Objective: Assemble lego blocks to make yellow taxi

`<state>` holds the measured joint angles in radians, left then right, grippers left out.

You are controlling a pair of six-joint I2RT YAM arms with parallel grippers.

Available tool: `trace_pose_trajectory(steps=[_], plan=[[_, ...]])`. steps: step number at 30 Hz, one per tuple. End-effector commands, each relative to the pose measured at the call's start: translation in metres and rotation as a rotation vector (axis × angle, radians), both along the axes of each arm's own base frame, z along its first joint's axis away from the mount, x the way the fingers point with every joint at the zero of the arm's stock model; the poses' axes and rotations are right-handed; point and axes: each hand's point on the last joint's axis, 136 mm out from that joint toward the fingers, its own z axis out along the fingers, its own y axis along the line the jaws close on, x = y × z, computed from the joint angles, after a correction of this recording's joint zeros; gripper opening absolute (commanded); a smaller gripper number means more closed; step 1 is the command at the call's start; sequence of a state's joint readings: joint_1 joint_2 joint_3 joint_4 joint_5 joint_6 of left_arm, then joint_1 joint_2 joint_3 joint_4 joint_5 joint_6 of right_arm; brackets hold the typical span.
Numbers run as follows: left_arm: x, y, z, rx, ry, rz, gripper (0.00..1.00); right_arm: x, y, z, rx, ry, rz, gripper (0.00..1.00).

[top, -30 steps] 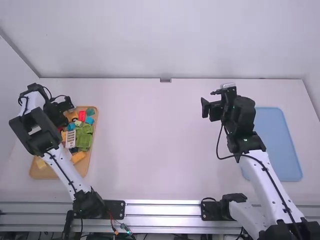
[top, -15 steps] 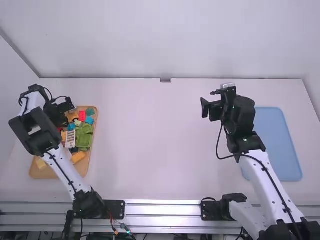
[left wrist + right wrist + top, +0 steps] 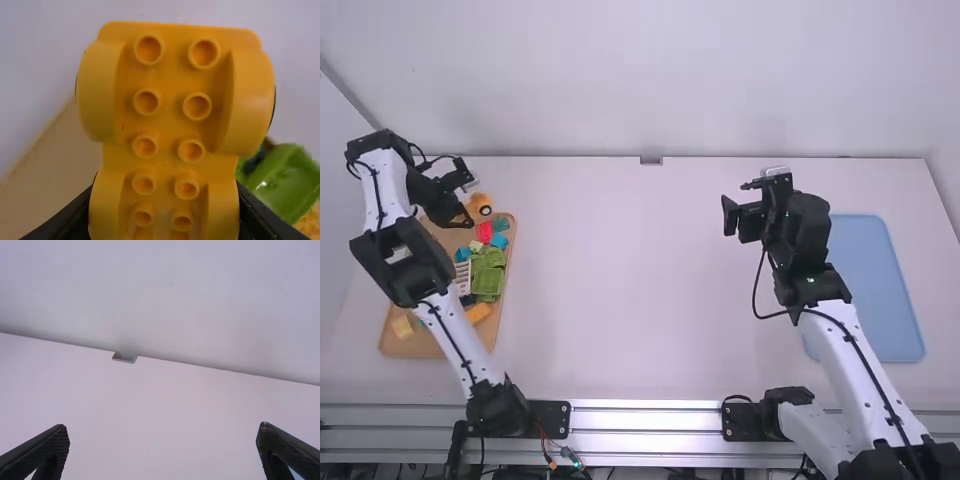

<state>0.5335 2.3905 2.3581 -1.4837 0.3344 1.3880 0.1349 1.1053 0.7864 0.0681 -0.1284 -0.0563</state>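
Observation:
My left gripper [image 3: 463, 216] is over the far end of the wooden tray, shut on a yellow wheeled base [image 3: 480, 204]. In the left wrist view the top of the yellow base [image 3: 171, 122] faces the camera, showing round studs and wheel arches, with a finger of the left gripper [image 3: 162, 212] on each side. The right gripper [image 3: 743, 218] is held above the right half of the table. Seen from its own wrist, the right gripper [image 3: 162, 452] stands open with nothing between its fingers.
The wooden tray [image 3: 417, 347] at the left holds green pieces [image 3: 488, 280], a red block [image 3: 484, 231], teal and blue blocks, a white rack-like piece [image 3: 463, 278] and yellow-orange blocks [image 3: 478, 312]. A blue tray [image 3: 880, 290] lies at the right beside the right arm.
The left gripper has moved away from the camera and up off the tray's blocks, bringing the yellow wheeled base with it. The right arm has stayed still.

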Motion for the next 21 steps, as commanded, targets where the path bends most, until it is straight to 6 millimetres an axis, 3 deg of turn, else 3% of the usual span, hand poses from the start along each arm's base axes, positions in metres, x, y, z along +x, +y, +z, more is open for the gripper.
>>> trace_pose_trajectory(steps=[1, 4, 5, 7, 8, 11, 16, 21], plan=[[0.016, -0.042, 0.037, -0.062, -0.134, -0.126, 0.05, 0.003, 0.003, 0.013, 0.009, -0.023, 0.007, 0.98], [0.026, -0.086, 0.042, -0.064, -0.141, -0.225, 0.04, 0.004, 0.002, 0.013, 0.009, -0.024, 0.006, 0.98], [0.027, -0.088, 0.042, -0.064, -0.141, -0.231, 0.03, 0.004, 0.002, 0.013, 0.009, -0.024, 0.006, 0.99], [0.036, -0.126, 0.041, -0.06, -0.151, -0.319, 0.02, 0.004, -0.001, 0.013, 0.009, -0.024, -0.003, 0.98], [0.036, -0.126, 0.041, -0.06, -0.151, -0.319, 0.02, 0.004, -0.001, 0.013, 0.009, -0.024, -0.003, 0.98], [0.046, -0.169, 0.04, -0.047, -0.161, -0.398, 0.02, 0.005, -0.007, 0.013, 0.009, -0.024, -0.018, 0.99], [0.049, -0.214, 0.035, 0.014, -0.167, -0.462, 0.02, 0.007, -0.016, 0.013, 0.009, -0.025, -0.043, 0.99], [0.046, -0.244, 0.024, 0.107, -0.173, -0.455, 0.02, 0.008, -0.026, 0.013, 0.008, -0.022, -0.067, 0.99]])
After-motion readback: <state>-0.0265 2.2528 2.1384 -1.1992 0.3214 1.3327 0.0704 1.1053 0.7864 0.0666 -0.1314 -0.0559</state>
